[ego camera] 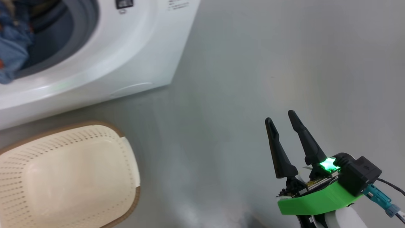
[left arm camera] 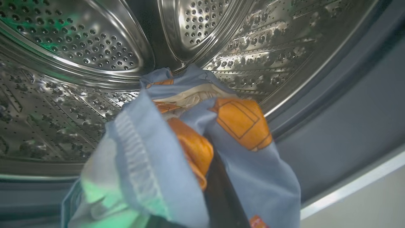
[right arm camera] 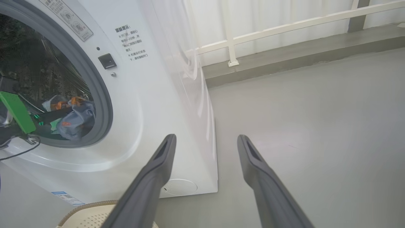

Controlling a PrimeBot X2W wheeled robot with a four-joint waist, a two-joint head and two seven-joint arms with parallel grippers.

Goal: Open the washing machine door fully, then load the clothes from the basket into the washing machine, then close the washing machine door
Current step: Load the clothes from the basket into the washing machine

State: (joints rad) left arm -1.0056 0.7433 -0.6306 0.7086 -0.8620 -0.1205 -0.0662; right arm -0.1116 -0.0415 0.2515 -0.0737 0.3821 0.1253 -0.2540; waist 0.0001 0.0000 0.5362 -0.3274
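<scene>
Nearest you, lower left of the head view: a small cream-white perforated plastic basket with a brown rim (ego camera: 79, 139) sits on the floor. Its smooth cream bottom shows bare.

Just beyond it stands the big white front-loading washing machine (ego camera: 126, 53), mouth uncovered. Inside the perforated steel drum (left arm camera: 79, 47) are the light blue clothes with orange-brown print (left arm camera: 152, 148). They hang as a bunched bundle at the mouth, above the grey-blue rubber gasket (right arm camera: 102, 95), with cream-white folds near the top.

Around: glossy grey floor (ego camera: 269, 63) spreads right of the machine. A small round flap (right arm camera: 178, 186) and a blue label sticker (right arm camera: 65, 197) sit low on the machine's front. A white railing (right arm camera: 284, 27) runs far behind.

Claws: your left gripper (right arm camera: 63, 112) reaches into the drum mouth, clamped on the clothes, and fabric drapes over its dark fingers (left arm camera: 221, 193). Your right gripper (ego camera: 280, 116) hangs over the floor, well right of basket and machine. Its jaws are spread wide, with only floor between them.
</scene>
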